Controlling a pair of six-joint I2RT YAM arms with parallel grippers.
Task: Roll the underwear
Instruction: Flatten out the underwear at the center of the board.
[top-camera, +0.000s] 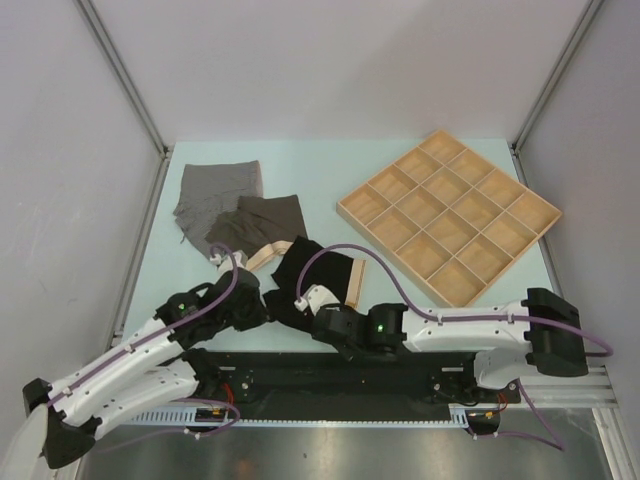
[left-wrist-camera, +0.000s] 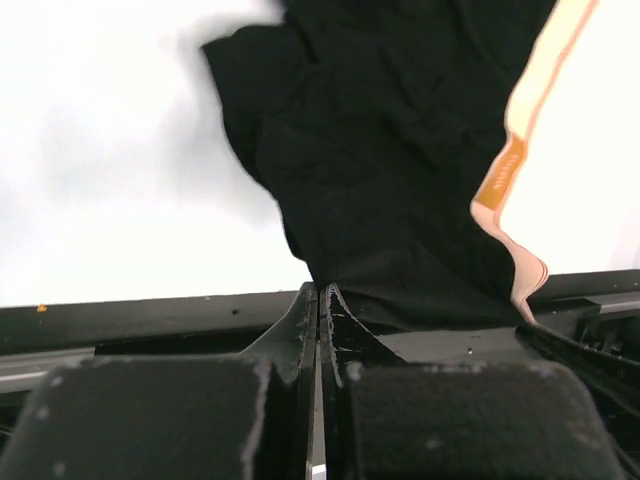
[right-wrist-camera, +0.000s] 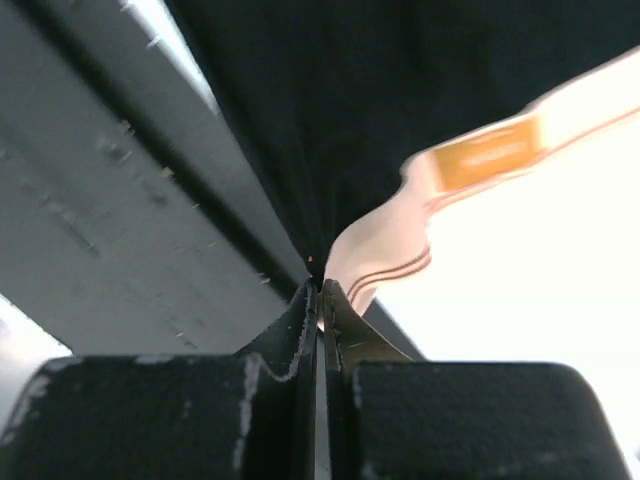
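Nearest the lens, the left gripper (left-wrist-camera: 320, 290) is seen clenched, its jaws pressed together on a fold of the black cloth briefs (left-wrist-camera: 380, 150). The right gripper (right-wrist-camera: 318, 287) is likewise clamped tight on the same garment, at the spot where the dark fabric meets the pale peach waistband (right-wrist-camera: 385, 250), on which an orange label (right-wrist-camera: 485, 155) is sewn. From above, the black cloth briefs are found crumpled at the middle of the near edge of the pale green worktop (top-camera: 320, 165), pinched from the left and the right. Behind them, towards the far left corner, the dark brown cloth briefs (top-camera: 262, 220) are laid flat, partly overlapping the heather grey cloth briefs (top-camera: 215, 190). A compartmented wooden tray (top-camera: 398, 253) is set diagonally at the far right, well apart from both grippers.
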